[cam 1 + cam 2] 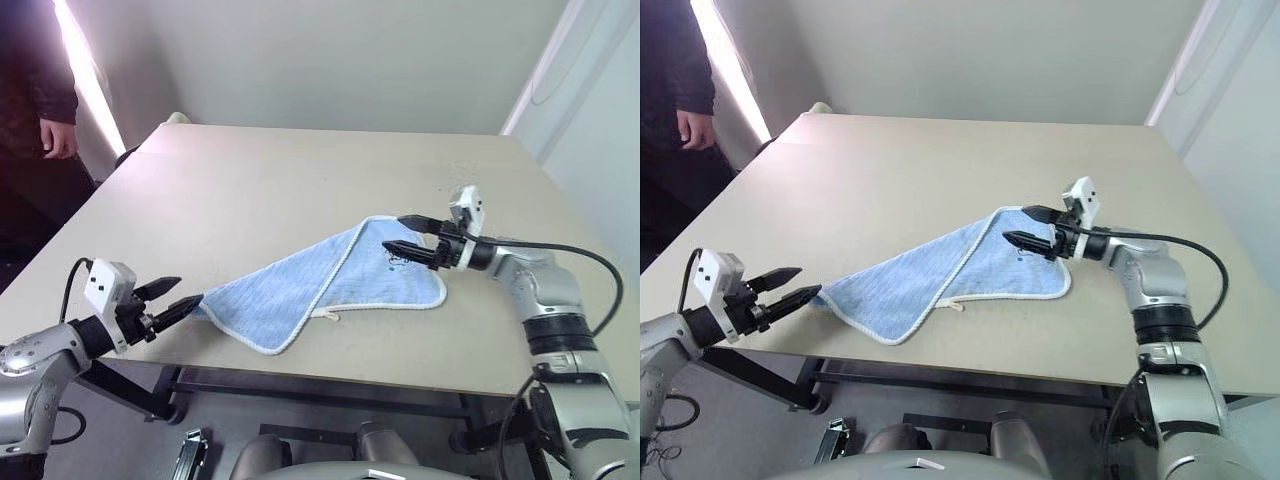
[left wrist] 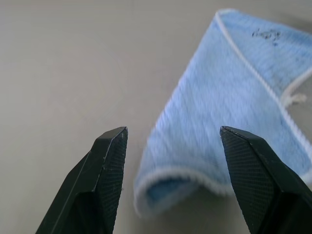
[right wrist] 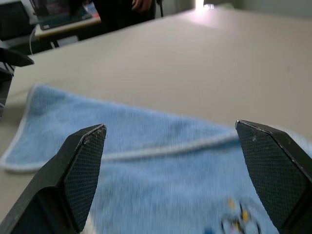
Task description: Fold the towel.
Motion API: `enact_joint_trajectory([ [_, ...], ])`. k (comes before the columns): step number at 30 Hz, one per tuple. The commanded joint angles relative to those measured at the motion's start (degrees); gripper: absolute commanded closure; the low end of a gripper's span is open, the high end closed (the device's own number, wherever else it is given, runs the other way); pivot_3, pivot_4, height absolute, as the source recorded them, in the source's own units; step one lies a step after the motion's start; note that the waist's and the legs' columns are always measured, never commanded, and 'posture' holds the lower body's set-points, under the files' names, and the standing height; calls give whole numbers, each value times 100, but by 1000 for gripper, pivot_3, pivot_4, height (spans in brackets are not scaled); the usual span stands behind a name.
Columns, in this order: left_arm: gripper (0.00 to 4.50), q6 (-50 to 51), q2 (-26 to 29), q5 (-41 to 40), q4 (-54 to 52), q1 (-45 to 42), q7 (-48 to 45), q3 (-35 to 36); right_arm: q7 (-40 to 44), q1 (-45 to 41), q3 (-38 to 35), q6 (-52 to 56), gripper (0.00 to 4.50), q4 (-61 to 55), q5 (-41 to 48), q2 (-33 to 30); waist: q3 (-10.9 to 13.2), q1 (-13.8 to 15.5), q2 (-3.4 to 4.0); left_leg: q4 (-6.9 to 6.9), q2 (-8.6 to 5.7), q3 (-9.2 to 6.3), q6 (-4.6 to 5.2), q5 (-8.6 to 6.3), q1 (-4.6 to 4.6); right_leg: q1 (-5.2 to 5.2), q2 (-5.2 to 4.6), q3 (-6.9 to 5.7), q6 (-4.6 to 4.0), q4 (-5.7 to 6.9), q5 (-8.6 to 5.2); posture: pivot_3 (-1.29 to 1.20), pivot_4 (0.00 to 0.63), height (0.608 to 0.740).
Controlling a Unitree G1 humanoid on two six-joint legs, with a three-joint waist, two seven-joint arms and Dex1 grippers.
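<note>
The left gripper (image 1: 178, 297) hovers at the table's (image 1: 300, 180) near edge, jaws apart and empty, just beside the towel's (image 1: 320, 285) folded corner. The right gripper (image 1: 402, 234) hangs wide open over the towel's far end, holding nothing.

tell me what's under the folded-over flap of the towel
The towel's own lower layer lies under the flap, its white-edged right part showing beyond it, with the table beneath. How far that layer reaches under the flap is covered.
</note>
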Motion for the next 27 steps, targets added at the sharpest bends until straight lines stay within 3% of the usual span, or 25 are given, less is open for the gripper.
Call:
enact_joint_trajectory([
  [1,1294,-110,-45,-11,-263,-26,26,30,76,-70,-5,-83,32,-135,-53,-92,1,-3,1,1,0,0,-1,0,1,0,1,0,-3,1,-1,0,0,716],
  [11,1294,-53,-406,-26,-582,-151,121,-498,-663,-19,-170,435,32,-371,-40,12,1,3,1,6,-2,2,-2,1,0,1,3,4,0,1,1,0,0,716],
  [18,1294,-237,-206,262,-1008,35,-78,-891,-1148,-174,-225,378,32,-32,-197,47,1,-1,2,5,-3,6,-2,1,1,2,5,7,-14,-2,-7,0,0,716],
  [27,1294,-158,-313,233,-1182,9,2,-1053,-2314,-1150,-262,-191,32,1527,-709,567,2,-20,6,6,-3,12,-3,2,4,1,11,14,-16,0,-6,0,0,716],
])
